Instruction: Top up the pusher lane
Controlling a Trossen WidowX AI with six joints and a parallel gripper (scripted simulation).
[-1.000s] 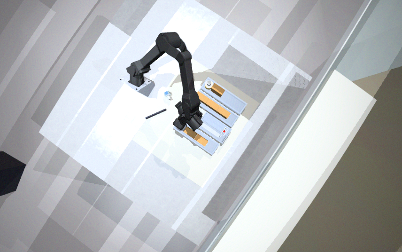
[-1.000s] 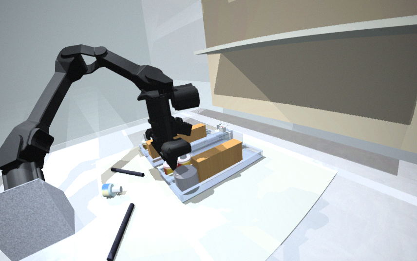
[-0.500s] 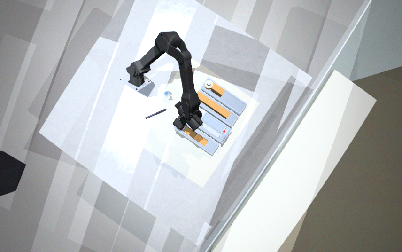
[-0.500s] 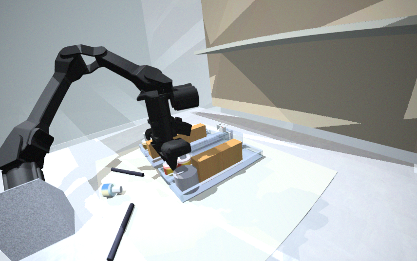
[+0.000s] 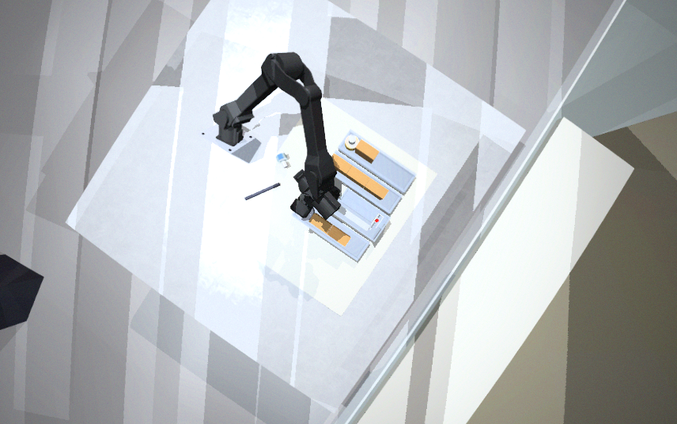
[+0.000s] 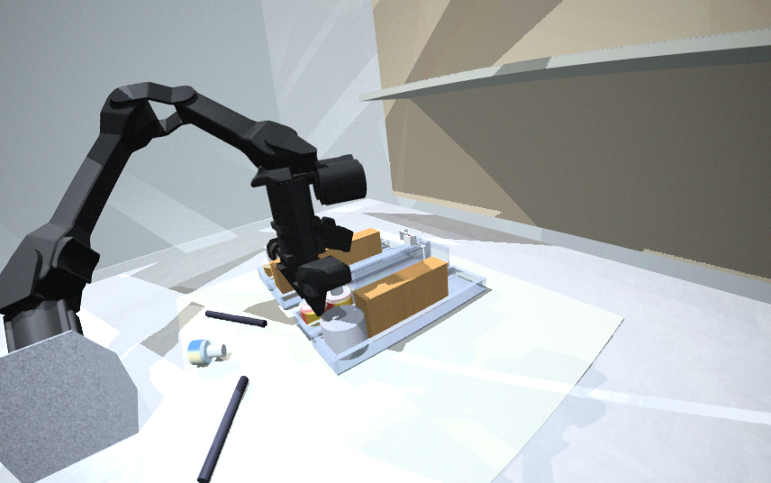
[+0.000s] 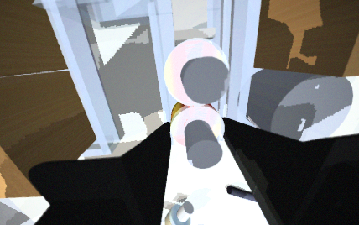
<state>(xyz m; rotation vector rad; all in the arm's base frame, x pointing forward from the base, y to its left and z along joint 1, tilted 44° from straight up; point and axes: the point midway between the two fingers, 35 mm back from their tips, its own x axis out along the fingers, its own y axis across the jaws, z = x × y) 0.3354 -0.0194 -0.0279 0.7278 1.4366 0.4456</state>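
My gripper (image 6: 313, 309) (image 7: 195, 124) is shut on a jar with a pale pink top, a grey knob and a red and yellow side. This held jar (image 6: 307, 314) (image 7: 178, 128) is at the front end of the sprung lane (image 5: 361, 206) (image 7: 164, 50). The matching old jar (image 6: 340, 296) (image 7: 174, 71) is in the lane directly behind it; the two look close together or touching. A pale crossbar (image 7: 195, 33) shows behind the old jar. The front stop and the held jar's base are hidden, so I cannot tell whether it stands on the floor. The top view hides both jars under the arm.
A grey cylinder (image 6: 343, 332) (image 7: 310, 105) and orange blocks (image 5: 329, 229) (image 6: 403, 296) fill part of the neighbouring lane. More orange blocks (image 5: 361, 177) stand in the other side lane. A blue-labelled jar (image 5: 281, 158) (image 6: 197, 352) lies on its side. Dark rods (image 6: 236, 318) (image 6: 223, 429) lie in front.
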